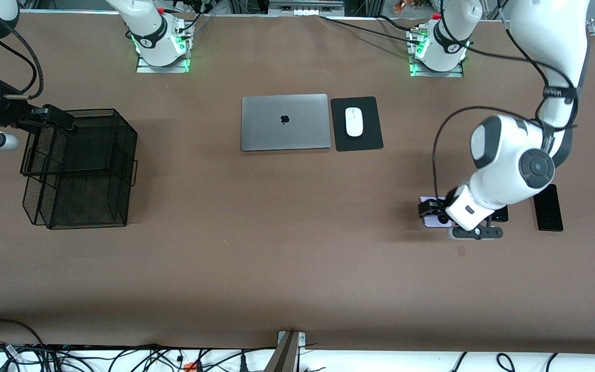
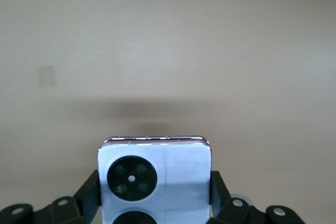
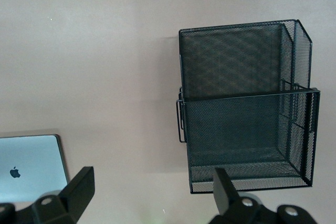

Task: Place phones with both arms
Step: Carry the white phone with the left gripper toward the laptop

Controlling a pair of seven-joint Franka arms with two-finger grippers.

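The lilac phone (image 2: 155, 179) is pinched between the fingers of the left gripper (image 1: 434, 211), well above the table (image 1: 277, 248) toward the left arm's end. Just beside it, the small black phone (image 1: 500, 214) and the long black phone (image 1: 548, 207) are laid flat. The right gripper (image 1: 52, 120) is held spread wide over the black mesh basket (image 1: 78, 168). Farther from the front camera, the closed laptop (image 1: 285, 122) and mouse (image 1: 354, 122) are seen.
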